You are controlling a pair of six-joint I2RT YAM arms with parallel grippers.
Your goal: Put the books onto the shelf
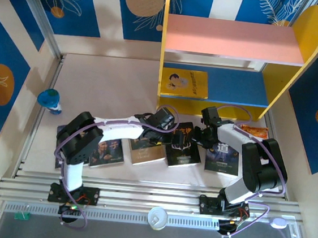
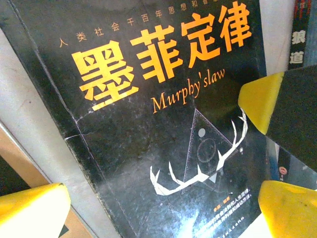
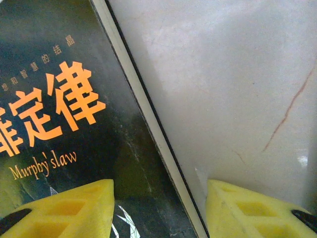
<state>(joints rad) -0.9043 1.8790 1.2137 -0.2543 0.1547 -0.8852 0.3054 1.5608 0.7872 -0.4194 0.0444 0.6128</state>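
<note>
**PRE-GRASP ALIGNMENT**

Note left gripper (image 2: 158, 210), spread, empty, above thin black antler-cover paperback (image 2: 148, 139) flat on pale table (image 3: 223, 74), long axis toward yellow-sided wooden shelf (image 1: 235, 39). Treat right gripper (image 3: 161, 210), spread astride right edge, as likely nearer.

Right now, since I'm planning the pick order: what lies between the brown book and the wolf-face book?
The black antlers book lies flat between the brown book and the wolf-face book, shown in the top external view.
</note>
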